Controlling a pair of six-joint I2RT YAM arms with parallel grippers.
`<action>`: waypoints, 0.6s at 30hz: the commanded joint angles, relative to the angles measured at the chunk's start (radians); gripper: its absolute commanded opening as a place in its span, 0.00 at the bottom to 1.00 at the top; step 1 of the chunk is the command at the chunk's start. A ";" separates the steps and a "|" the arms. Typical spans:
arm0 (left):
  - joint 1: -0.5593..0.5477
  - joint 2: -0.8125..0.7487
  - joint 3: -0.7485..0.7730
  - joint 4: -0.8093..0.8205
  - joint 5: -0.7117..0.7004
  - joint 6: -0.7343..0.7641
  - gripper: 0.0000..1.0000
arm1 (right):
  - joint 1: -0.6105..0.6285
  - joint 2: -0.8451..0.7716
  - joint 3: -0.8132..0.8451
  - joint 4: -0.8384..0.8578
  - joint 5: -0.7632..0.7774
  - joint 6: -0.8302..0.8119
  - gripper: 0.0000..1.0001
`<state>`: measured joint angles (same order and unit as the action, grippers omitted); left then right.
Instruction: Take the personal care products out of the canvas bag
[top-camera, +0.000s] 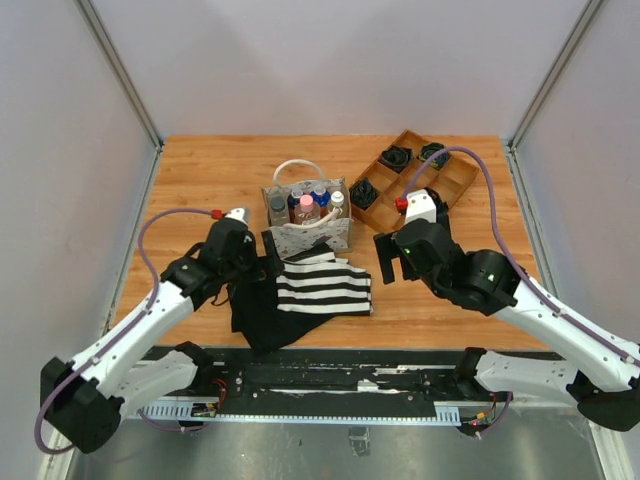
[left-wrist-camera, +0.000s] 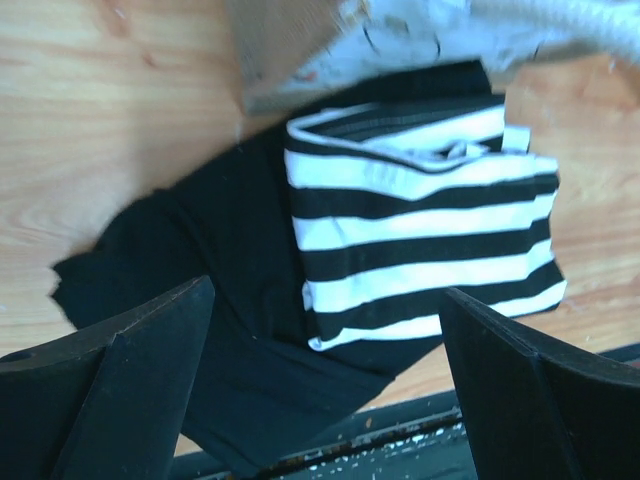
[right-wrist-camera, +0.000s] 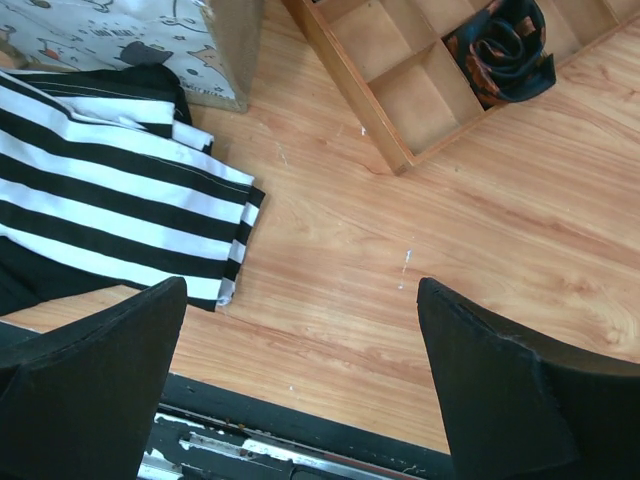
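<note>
Canvas bag (top-camera: 318, 233) mid counter (top-camera: 200, 170), bottles (top-camera: 306, 206) upright inside, left pincer (left-wrist-camera: 325, 300) wide and empty just near-left of it, right pincer (right-wrist-camera: 300, 290) wide and empty off its right side

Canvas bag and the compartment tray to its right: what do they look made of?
Canvas bag: likely woven cloth, matte cream with small dark prints; its walls look soft and the handle is a limp white loop.
Tray: probably wood, brown and low-sheen, with thin straight dividers; grain is too faint to be sure.
</note>
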<state>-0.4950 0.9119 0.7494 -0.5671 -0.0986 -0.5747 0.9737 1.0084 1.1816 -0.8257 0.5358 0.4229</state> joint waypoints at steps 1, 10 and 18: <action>-0.101 0.110 0.031 0.038 -0.019 -0.054 1.00 | -0.009 -0.023 -0.032 -0.038 0.065 0.035 0.98; -0.221 0.404 0.082 -0.045 -0.064 -0.106 1.00 | -0.009 -0.148 -0.083 -0.026 0.087 0.045 0.98; -0.233 0.491 -0.020 -0.012 -0.029 -0.192 1.00 | -0.009 -0.293 -0.091 -0.027 0.120 0.028 0.98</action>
<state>-0.7216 1.3693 0.7719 -0.5854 -0.1394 -0.7044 0.9733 0.7685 1.1004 -0.8433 0.6075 0.4488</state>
